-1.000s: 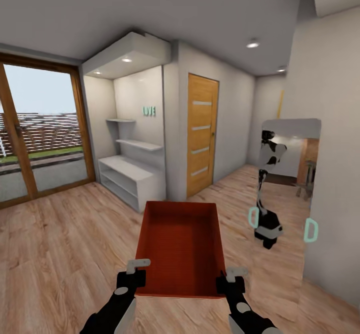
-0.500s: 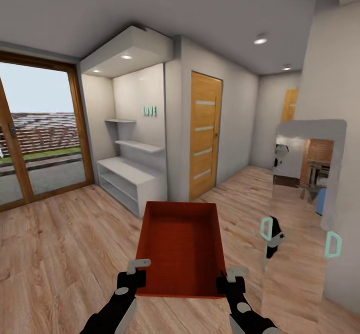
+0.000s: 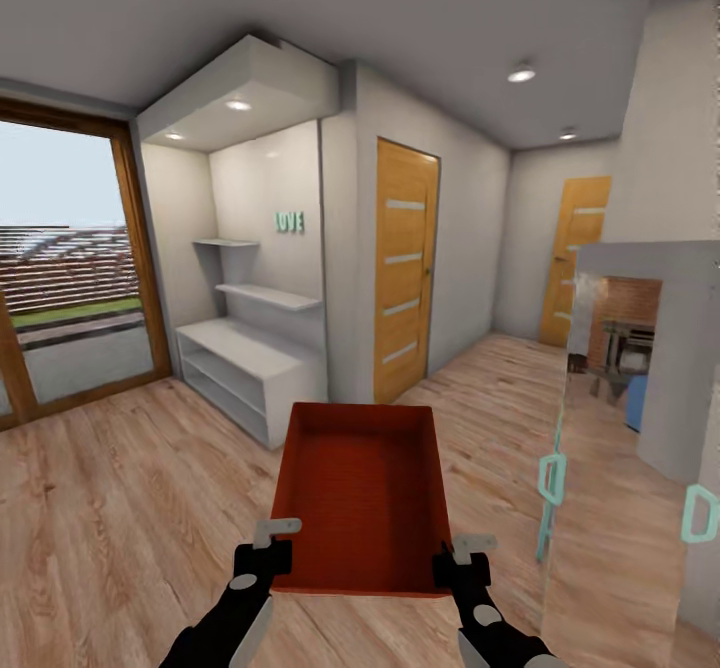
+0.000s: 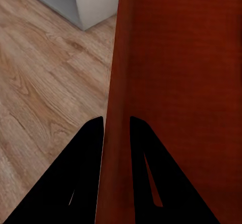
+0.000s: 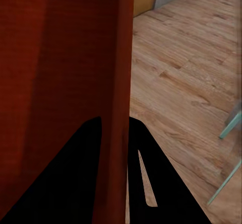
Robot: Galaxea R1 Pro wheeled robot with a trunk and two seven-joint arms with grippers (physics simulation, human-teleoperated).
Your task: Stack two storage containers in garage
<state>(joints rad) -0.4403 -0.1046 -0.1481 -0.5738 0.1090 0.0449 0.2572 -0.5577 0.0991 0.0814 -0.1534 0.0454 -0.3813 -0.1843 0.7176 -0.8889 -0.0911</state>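
One red-orange storage container (image 3: 360,493) hangs in front of me above the light wood-plank floor, its open top facing up and nothing inside. My left gripper (image 3: 270,551) is shut on the rim of its near-left corner and my right gripper (image 3: 462,563) on its near-right corner. In the left wrist view the black fingers (image 4: 85,158) straddle the container's wall (image 4: 176,83), with the left gripper (image 4: 117,128) pinching it. In the right wrist view the right gripper (image 5: 115,126) clamps the opposite wall (image 5: 60,58) the same way.
A white shelf unit (image 3: 245,368) fills an alcove ahead on the left, beside a wooden door (image 3: 405,268). A corridor runs ahead on the right to a second wooden door (image 3: 575,258). A mirrored panel with teal handles (image 3: 552,478) stands close on the right. A large window (image 3: 60,288) is at left.
The whole view has shifted as I travel: the mirrored panel has slid right and nearer, and the far door has come into sight. The container stays gripped as before.
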